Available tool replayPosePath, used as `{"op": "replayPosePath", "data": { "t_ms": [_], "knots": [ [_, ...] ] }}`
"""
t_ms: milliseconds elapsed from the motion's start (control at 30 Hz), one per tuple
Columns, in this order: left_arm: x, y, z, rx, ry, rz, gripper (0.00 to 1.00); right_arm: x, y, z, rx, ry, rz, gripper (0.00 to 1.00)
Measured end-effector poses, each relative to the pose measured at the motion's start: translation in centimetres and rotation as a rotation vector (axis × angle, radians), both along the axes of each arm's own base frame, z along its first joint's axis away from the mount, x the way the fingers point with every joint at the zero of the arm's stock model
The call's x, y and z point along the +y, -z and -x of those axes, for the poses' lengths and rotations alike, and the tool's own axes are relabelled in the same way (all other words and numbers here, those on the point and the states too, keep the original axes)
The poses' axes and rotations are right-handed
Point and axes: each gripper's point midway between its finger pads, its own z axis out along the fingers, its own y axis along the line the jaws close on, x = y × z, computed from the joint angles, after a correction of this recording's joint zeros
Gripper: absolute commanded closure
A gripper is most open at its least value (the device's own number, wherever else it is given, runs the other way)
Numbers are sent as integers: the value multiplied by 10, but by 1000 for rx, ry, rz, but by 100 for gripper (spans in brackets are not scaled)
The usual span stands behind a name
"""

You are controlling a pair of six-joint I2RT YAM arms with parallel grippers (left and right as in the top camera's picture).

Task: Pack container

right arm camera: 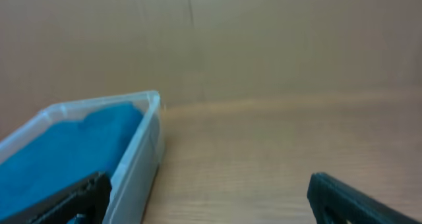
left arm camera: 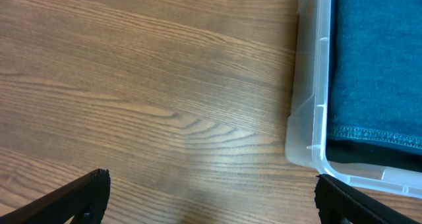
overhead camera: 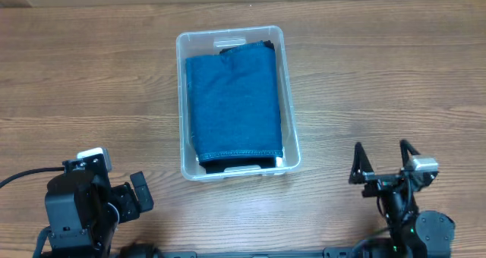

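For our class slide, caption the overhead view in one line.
Folded blue cloth fills the clear container on a wooden table; left gripper and right gripper sit open, apart from it.

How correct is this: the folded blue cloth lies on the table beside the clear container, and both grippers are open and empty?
One point is wrong: the overhead view shows the folded blue cloth inside the clear container, not beside it. The left gripper and right gripper are open and empty.

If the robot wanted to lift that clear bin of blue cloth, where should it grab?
Probably the right long wall of the container, from above, pinching the rim: the blue cloth leaves a gap there, and the open right hand is nearest.
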Motion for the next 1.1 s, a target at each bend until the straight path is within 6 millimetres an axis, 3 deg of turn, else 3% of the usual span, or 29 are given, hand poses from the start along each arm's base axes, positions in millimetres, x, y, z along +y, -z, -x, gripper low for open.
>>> {"op": "replayPosePath", "data": {
  "t_ms": [100, 300, 367, 1100],
  "knots": [
    [0, 0, 0, 0, 0, 0, 0, 1, 5, -13, -78, -3, 29, 0],
    [0, 0, 0, -1, 0, 0, 0, 1, 62, -28, -24, -6, 61, 0],
    [0, 0, 0, -1, 0, 0, 0, 1, 69, -29, -12, -6, 65, 0],
    [0, 0, 0, 0, 0, 0, 0, 1, 66, -29, -23, -6, 65, 0]
  ]
}}
